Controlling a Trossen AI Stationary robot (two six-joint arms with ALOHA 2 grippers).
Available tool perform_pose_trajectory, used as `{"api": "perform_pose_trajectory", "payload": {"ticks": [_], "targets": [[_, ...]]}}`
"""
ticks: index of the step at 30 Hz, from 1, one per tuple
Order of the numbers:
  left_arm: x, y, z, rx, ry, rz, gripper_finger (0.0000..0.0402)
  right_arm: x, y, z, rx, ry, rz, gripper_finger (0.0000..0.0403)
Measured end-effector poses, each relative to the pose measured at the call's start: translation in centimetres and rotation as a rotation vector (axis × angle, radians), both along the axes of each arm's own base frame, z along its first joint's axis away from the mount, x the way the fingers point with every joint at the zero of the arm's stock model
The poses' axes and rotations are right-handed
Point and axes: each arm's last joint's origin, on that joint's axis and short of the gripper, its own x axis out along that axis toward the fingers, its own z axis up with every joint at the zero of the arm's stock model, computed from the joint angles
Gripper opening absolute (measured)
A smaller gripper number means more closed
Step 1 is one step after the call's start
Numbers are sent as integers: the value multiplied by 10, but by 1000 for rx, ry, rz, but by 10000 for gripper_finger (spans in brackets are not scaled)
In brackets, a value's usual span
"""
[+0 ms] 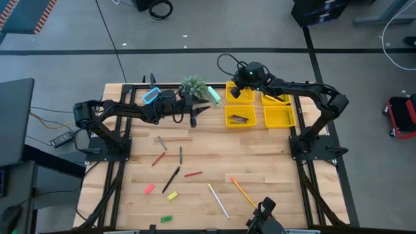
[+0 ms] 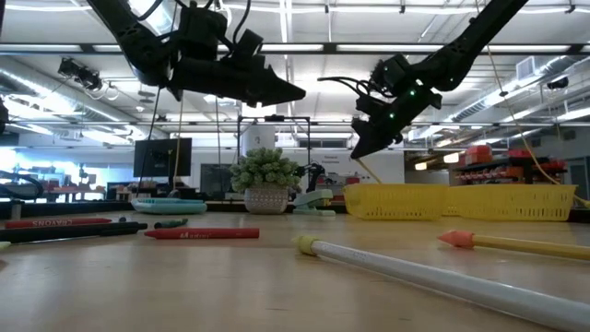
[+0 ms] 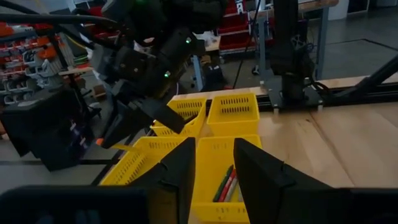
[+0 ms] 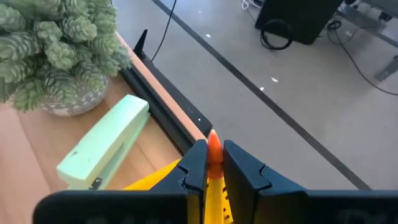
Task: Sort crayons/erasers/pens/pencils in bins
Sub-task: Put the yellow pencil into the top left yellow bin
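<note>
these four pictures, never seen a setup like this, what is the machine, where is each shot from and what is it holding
It is a robot with two dark arms working at a wooden table. One picture looks straight down from above, one looks level across the tabletop, and the other two come from cameras on each arm's wrist.

Four yellow bins stand at the table's far side. The right end effector is shut on an orange pencil above the bins. The left end effector hangs open and empty beside a potted plant.

Loose on the table lie crayons, pens, erasers and more pencils.
</note>
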Motion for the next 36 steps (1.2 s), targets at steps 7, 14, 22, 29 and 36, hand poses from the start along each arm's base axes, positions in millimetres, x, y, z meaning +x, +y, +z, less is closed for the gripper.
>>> {"api": "perform_pose_trajectory", "payload": {"ticks": [7,14,22,29,36], "targets": [[0,0,-1,-2,6,0,112,-1,1,-3,7,35,12,47],[0,-1,-2,-8,18,-2,117,-2,0,-2,5,36,11,47],[0,-1,-2,-13,19,-1,111,-1,0,-2,-12,45,67,47],[0,-1,-2,-15,17,-1,116,-1,1,-2,-12,45,68,63],[0,-1,-2,-16,17,-2,110,-1,1,-2,-11,45,67,91]]}}
